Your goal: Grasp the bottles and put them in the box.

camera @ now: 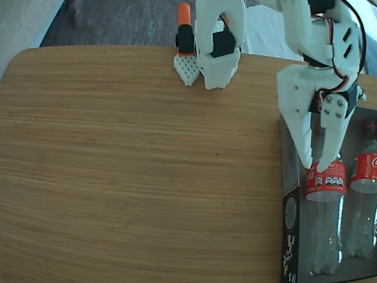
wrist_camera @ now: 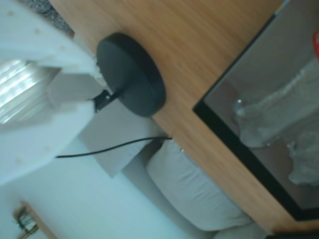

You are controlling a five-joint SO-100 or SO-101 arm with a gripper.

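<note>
Bottles (camera: 327, 209) (camera: 367, 193) lie side by side in the box (camera: 289, 216) at 3 o'clock on the counter (camera: 135, 170). Gripper (camera: 319, 165) touches one; it does not clamp it.

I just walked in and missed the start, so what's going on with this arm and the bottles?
A white robot arm is working over a dark box at the right edge of a wooden table in the fixed view. Two Coca-Cola bottles already lie side by side in the box. The tool is down at the left bottle's red label; it does not grip the bottle, though how far it is open cannot be told.
</note>
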